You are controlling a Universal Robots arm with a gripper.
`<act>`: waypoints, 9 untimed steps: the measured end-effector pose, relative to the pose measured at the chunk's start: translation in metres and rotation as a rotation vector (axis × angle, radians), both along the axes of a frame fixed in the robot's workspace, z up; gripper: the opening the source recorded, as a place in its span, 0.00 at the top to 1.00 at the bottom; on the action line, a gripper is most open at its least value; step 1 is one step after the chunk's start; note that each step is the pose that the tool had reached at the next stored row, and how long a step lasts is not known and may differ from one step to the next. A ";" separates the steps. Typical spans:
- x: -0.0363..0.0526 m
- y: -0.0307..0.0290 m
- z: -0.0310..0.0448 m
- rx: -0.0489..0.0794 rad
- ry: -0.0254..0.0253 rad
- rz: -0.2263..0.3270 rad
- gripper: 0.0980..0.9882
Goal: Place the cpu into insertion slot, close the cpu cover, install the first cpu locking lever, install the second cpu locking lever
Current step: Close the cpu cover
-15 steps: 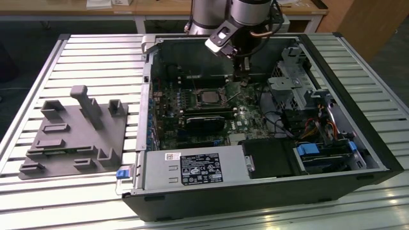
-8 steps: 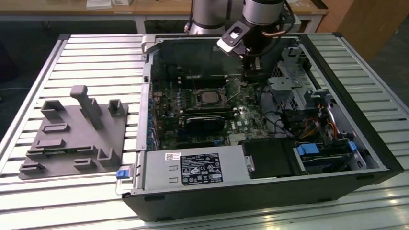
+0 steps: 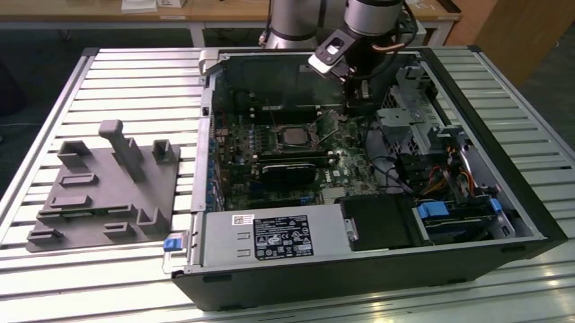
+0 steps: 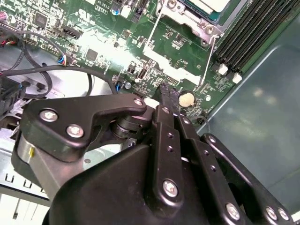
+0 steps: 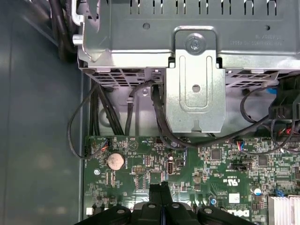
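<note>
While I watched from beside the slatted table (image 3: 134, 74), the open computer case (image 3: 530, 222) lay on its side, with a grey fixture (image 3: 99, 202) just beside it on the exterior view's left. The arm (image 3: 373, 17) reached down into the far end of the case, over the green motherboard (image 3: 355, 176).

Near the middle of the board sat the insertion slot (image 3: 310, 138), and the cpu (image 3: 293, 137) lay flat inside it, top face up. Being square, it had no long axis to speak of, and its edges ran parallel to the slot's rim. In the second wrist view, the silvery cpu cover (image 4: 187, 18) framed it, with two thin wire levers sticking out toward the gripper.

The gripper (image 5: 160, 188) hung well apart from the slot, toward the exterior view's right, low over the board's corner near a coin battery (image 5: 116, 161). Its fingers (image 4: 168, 122) were pressed together with nothing between them. Whether the tips touched the board, I could not tell.
</note>
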State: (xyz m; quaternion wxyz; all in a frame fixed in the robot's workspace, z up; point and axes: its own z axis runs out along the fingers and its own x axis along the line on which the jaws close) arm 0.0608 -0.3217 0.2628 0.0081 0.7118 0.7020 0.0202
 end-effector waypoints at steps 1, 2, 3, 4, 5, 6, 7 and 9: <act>0.0002 0.0000 -0.0002 0.000 0.0000 0.000 0.99; 0.0004 0.0001 -0.0004 0.000 -0.0001 0.000 0.99; 0.0006 0.0000 -0.0006 0.000 0.0000 0.000 0.99; 0.0007 0.0000 -0.0009 0.000 -0.0001 0.000 0.99; 0.0007 0.0000 -0.0010 0.000 0.0000 0.000 0.99; 0.0008 0.0000 -0.0012 0.000 0.0000 0.000 0.99; 0.0010 0.0000 -0.0013 0.000 0.0000 0.000 0.99; 0.0013 0.0001 -0.0016 0.000 0.0000 0.000 0.99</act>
